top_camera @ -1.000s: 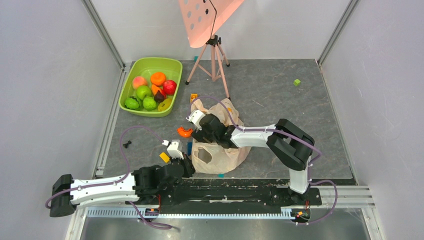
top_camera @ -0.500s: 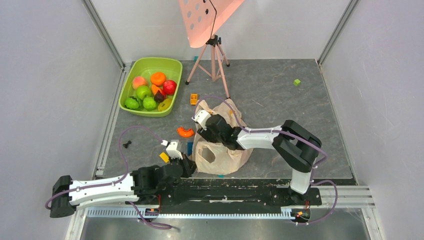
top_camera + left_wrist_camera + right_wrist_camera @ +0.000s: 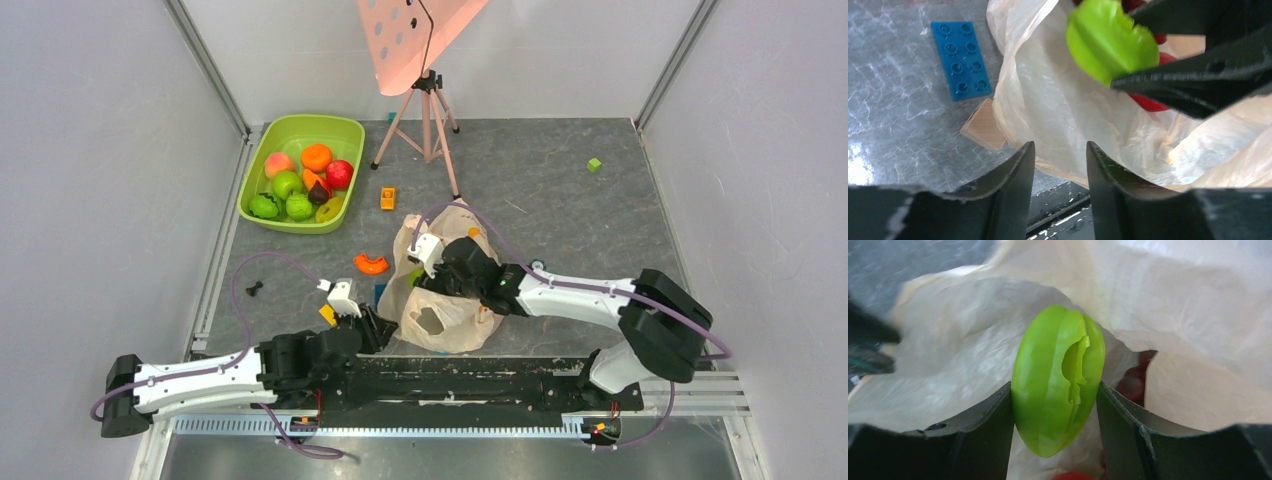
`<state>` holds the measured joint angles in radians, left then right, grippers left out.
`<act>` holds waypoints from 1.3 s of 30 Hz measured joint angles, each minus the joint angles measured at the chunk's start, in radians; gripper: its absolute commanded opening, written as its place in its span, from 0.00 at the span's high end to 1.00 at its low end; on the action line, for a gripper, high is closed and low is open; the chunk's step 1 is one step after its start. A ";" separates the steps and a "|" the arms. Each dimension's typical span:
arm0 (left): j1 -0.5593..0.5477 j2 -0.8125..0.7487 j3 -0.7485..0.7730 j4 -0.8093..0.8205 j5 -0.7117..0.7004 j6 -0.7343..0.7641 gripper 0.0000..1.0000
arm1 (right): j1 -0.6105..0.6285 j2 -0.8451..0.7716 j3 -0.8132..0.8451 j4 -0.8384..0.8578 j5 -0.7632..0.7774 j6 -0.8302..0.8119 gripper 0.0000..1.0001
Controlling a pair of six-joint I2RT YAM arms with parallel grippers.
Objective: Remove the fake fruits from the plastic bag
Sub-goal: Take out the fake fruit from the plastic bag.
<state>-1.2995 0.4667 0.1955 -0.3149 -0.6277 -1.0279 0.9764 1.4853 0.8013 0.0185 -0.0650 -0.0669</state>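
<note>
Green fruit [image 3: 1057, 382] in outstretched right gripper [image 3: 1054, 407]

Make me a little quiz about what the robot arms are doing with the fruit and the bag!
1. True or false: the right gripper is shut on a green fruit.
2. Where does the round orange lie? A in the green tub; B in a cup; C on a chair.
3. Fill in: the blue brick lies beside the plastic ____.
Key: 1 true; 2 A; 3 bag.
</note>
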 measured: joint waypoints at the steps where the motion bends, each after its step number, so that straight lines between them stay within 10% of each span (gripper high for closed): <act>1: 0.000 -0.003 0.007 -0.002 0.000 0.002 0.42 | 0.003 -0.020 -0.010 -0.014 -0.023 0.004 0.65; 19: 0.000 -0.072 0.177 0.033 -0.004 0.045 0.00 | 0.008 -0.347 -0.235 0.200 -0.345 0.138 0.66; 29: 0.000 -0.021 0.205 0.084 -0.026 0.023 0.01 | 0.012 -0.379 -0.292 0.426 -0.349 0.236 0.67; 39: 0.000 0.029 0.219 0.196 -0.020 0.003 0.33 | 0.029 -0.370 -0.295 0.533 -0.351 0.278 0.67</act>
<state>-1.2995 0.4957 0.4145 -0.1184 -0.6476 -1.0248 1.0054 1.1156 0.5060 0.5514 -0.4160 0.2111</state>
